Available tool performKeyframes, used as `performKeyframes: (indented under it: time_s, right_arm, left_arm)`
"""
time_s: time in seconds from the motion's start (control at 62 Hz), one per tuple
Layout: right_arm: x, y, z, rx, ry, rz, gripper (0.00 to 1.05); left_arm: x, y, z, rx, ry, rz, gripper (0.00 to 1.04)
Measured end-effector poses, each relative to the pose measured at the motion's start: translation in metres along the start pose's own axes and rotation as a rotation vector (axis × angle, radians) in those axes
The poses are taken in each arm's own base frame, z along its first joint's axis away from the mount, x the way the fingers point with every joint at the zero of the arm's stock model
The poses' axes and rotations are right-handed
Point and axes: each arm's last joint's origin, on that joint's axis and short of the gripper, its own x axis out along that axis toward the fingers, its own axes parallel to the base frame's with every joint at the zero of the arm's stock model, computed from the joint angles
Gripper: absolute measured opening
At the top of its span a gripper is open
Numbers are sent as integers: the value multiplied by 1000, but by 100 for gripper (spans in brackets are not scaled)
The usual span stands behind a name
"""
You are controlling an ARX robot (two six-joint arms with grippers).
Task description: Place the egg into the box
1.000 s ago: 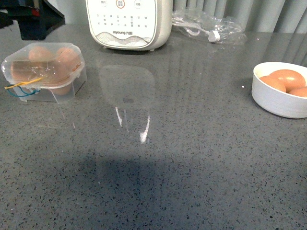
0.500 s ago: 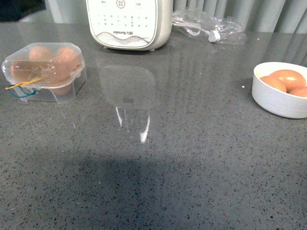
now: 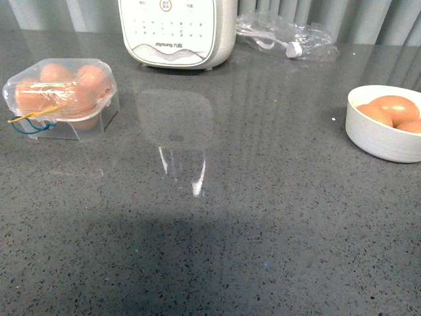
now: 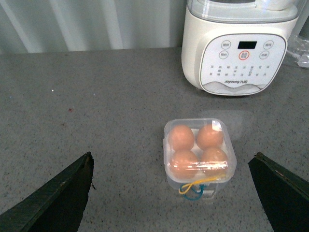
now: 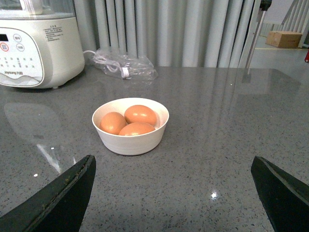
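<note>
The clear egg box (image 3: 60, 97) sits at the far left of the grey counter, lid shut, a blue-yellow band at its front; several brown eggs lie inside it. It also shows in the left wrist view (image 4: 200, 152). My left gripper (image 4: 174, 193) is open and empty, well above and short of the box. Three brown eggs (image 3: 393, 107) lie in a round white bowl (image 3: 378, 137) at the right edge. In the right wrist view the eggs (image 5: 140, 115) fill the bowl (image 5: 130, 140). My right gripper (image 5: 174, 193) is open and empty, short of the bowl. Neither arm shows in the front view.
A cream Joyoung kitchen appliance (image 3: 176, 29) stands at the back centre, also in the left wrist view (image 4: 239, 48). A clear plastic bag with a white cable (image 3: 283, 34) lies at the back right. Grey curtains hang behind the counter.
A dark shape at the front view's top left corner has drawn back out of the picture. The box, bowl and eggs have not moved.
</note>
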Motion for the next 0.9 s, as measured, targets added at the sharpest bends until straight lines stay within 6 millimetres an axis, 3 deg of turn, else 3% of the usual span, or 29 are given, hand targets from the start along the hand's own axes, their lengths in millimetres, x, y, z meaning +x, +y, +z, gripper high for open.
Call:
performKeyframes:
  time_s: [0.242,0.484,0.645,0.742,0.903]
  right_arm:
    - [0,0,0,0,0,0,97]
    - [0,0,0,0,0,0,97]
    - [0,0,0,0,0,0,97]
    - [0,0,0,0,0,0,97]
    - [0,0,0,0,0,0,97]
  left_arm:
    - [-23,2,-8,32,30,32,98]
    - [-33,14,-20,28,45,78,98]
    - [-39,10,-43,-51,-182,17,70]
    - [-43,3,-66,-73,-186,8,47]
    - [-46,-8,-87,-84,-171,30,20]
